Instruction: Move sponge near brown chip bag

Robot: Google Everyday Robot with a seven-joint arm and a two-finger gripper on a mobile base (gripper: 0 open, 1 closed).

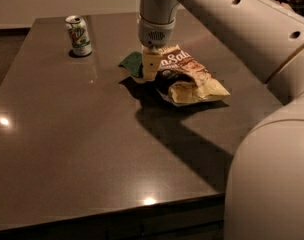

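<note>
The table [67, 159] carries all items. The arm [217, 19] reaches in from the right and points straight down, so the approach is vertical. The brown chip bag [192, 76] lies flat near the table centre. The gripper [150, 69] stands at the bag's left edge, opening at the sponge [131, 62]. The sponge sits low, just beside the bag, which suits placement. The soda can [78, 35] stands well apart.
</note>
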